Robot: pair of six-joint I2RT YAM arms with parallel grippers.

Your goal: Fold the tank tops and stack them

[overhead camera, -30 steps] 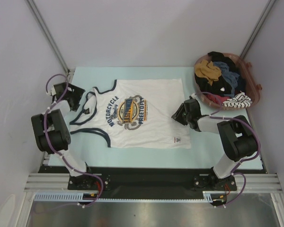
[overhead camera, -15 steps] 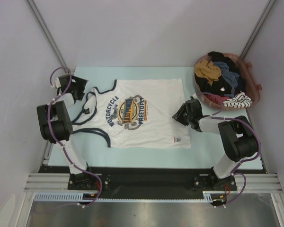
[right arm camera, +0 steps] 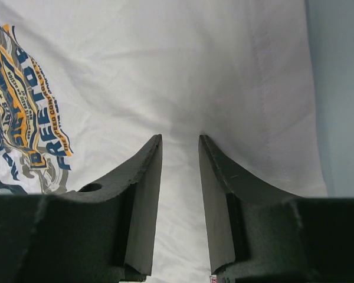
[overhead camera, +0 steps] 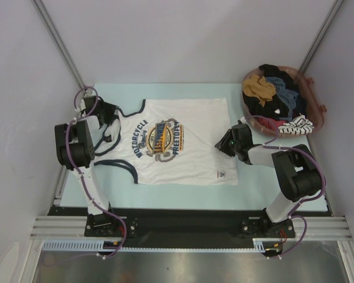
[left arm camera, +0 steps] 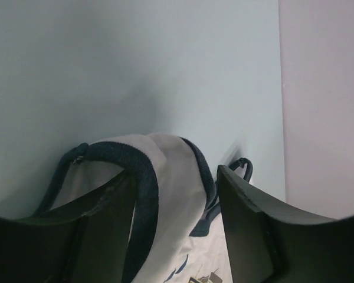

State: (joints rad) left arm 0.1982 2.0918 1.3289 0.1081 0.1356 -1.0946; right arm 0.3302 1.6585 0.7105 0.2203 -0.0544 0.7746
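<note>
1. The white tank top (overhead camera: 203, 127) lies spread flat in the middle of the table (overhead camera: 283, 180). Its print (overhead camera: 159, 137) faces up, its straps point toward my left arm and its hem toward my right.
2. My left tool (overhead camera: 108, 112) is at the far strap, near the table's far left corner.
3. From the left wrist, that tool (left arm camera: 174, 177) is spread wide. Its fingers (left arm camera: 253, 236) stand one on each side of the navy-trimmed strap (left arm camera: 165, 162), which humps up in the gap. The fingers are not closed on it.
4. My right tool (overhead camera: 219, 143) sits low at the hem edge of the top, on the side toward the basket (overhead camera: 322, 112).
5. From the right wrist, this tool (right arm camera: 180, 138) is narrowed to a slim gap, its tips down on the white cloth (right arm camera: 194, 59). Faint creases run toward the tips, and I cannot tell whether any cloth is pinched between them.
6. The basket stands at the far right corner of the table, apart from the white top, and holds a jumble of clothes (overhead camera: 262, 88). A grey-blue piece (overhead camera: 281, 84) shows among them; I cannot tell its shape.
</note>
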